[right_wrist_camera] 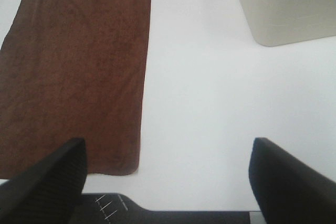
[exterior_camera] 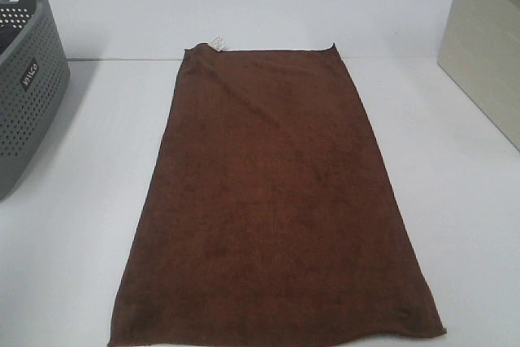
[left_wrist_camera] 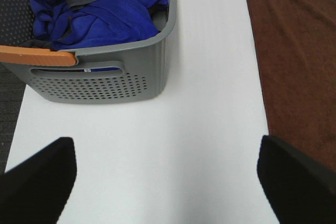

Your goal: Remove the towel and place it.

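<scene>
The dark brown towel (exterior_camera: 272, 201) lies spread flat in the middle of the white table (exterior_camera: 81, 225), a small white tag (exterior_camera: 218, 44) at its far corner. It also shows in the left wrist view (left_wrist_camera: 299, 61) and the right wrist view (right_wrist_camera: 73, 72). My left gripper (left_wrist_camera: 165, 182) is open and empty above bare table, between the basket and the towel's edge. My right gripper (right_wrist_camera: 168, 182) is open and empty above bare table beside the towel's other long edge. Neither gripper shows in the high view.
A grey perforated basket (exterior_camera: 24, 79) stands at the left edge; the left wrist view shows it (left_wrist_camera: 105, 82) holding blue and grey cloths. A beige bin (exterior_camera: 487, 46) stands at the right; it shows in the right wrist view (right_wrist_camera: 289, 9).
</scene>
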You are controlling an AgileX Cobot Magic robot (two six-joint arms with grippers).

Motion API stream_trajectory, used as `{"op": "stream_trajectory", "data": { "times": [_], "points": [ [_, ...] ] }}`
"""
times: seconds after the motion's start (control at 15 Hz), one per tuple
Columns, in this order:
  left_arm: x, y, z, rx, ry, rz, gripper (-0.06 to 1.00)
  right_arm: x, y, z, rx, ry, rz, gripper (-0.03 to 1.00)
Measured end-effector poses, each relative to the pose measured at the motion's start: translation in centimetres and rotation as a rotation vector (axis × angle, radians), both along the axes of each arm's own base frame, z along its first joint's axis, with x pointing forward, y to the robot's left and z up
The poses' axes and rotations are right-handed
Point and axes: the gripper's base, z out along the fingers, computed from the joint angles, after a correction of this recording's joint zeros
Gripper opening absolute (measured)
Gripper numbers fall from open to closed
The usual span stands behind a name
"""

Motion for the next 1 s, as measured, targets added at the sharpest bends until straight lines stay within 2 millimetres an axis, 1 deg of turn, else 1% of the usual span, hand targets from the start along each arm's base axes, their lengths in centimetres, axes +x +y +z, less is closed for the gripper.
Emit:
{"op": "stream_trajectory", "data": {
  "times": [0.07,0.2,0.4,0.53,0.6,0.73,0.8,0.87,0.93,1.0],
  "points": [
    [-1.3,0.0,-0.5,0.009,-0.031,0.004,0.85,-1.1,-0.4,-0.9,-0.021,-0.036,0.002,0.81],
    [-3.8,0.0,-1.9,0.012,-0.087,0.005,0.85,-2.4,-1.0,-2.9,-0.072,-0.074,-0.001,0.81],
    [-6.8,-0.1,-4.9,0.013,-0.143,0.006,0.85,-3.5,-1.3,-5.4,-0.108,-0.109,0.01,0.81],
    [-8.2,-0.1,-6.8,0.014,-0.181,0.006,0.85,-4.1,-1.4,-6.5,-0.124,-0.132,0.025,0.81],
    [-8.9,-0.1,-7.6,0.015,-0.209,0.006,0.85,-4.0,-1.4,-6.8,-0.134,-0.124,0.033,0.81],
    [-9.1,-0.1,-9.2,0.015,-0.168,0.008,0.85,-3.4,-1.2,-7.6,-0.147,-0.119,0.054,0.81],
    [-9.0,-0.1,-9.3,0.021,-0.17,0.011,0.85,-3.0,-1.1,-7.6,-0.147,-0.143,0.061,0.81],
    [-8.9,0.0,-9.3,0.03,-0.185,0.015,0.85,-2.6,-1.0,-7.4,-0.141,-0.204,0.066,0.81],
    [-8.3,0.1,-9.6,0.036,-0.215,0.016,0.85,-2.3,-0.9,-7.3,-0.139,-0.235,0.075,0.81],
    [-8.1,0.0,-9.7,0.035,-0.219,0.014,0.85,-2.3,-0.9,-7.3,-0.142,-0.234,0.077,0.81]
  ]
}}
